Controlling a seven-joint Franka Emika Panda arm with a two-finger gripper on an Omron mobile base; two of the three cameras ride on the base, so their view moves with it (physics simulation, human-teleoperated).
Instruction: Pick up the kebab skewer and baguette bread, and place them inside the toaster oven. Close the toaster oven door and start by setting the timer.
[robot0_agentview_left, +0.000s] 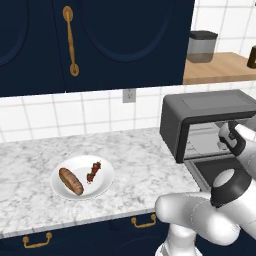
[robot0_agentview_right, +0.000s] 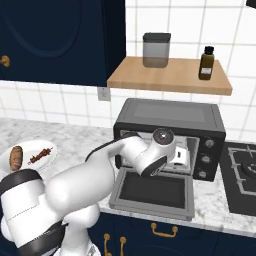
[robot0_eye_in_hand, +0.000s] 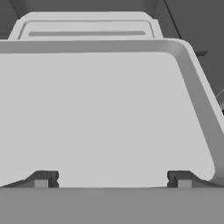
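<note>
The toaster oven (robot0_agentview_right: 167, 137) stands at the back of the marble counter (robot0_agentview_left: 135, 155), toward its right end. The toaster oven door (robot0_agentview_right: 152, 192) is folded down flat over the counter's front edge. The gripper (robot0_eye_in_hand: 113, 179) sits at the oven mouth, facing a pale tray (robot0_eye_in_hand: 96, 113) inside the cavity. Its two finger tips stand wide apart with nothing between them; it holds nothing.

Progress: the door is open. Neither food item has been moved. The kebab skewer (robot0_agentview_left: 94, 171) and the baguette bread (robot0_agentview_left: 71, 181) lie side by side, just apart, on a white plate (robot0_agentview_left: 102, 187) near the front edge of the counter, well to the left of the oven. Loading both items, closing the door and setting the timer on the right-side knobs (robot0_agentview_right: 206, 159) all remain.

Surroundings: a wooden shelf (robot0_agentview_right: 170, 76) above the oven carries a grey canister (robot0_agentview_right: 156, 49) and a dark bottle (robot0_agentview_right: 206, 63). A cooktop (robot0_agentview_right: 243, 172) lies at the right end of the counter. Dark blue cabinets (robot0_agentview_left: 95, 42) hang above the plate.

Obstructions: the counter between plate and oven is bare. The lowered door projects forward and probably requires the arm to pass over it on each loading pass.
</note>
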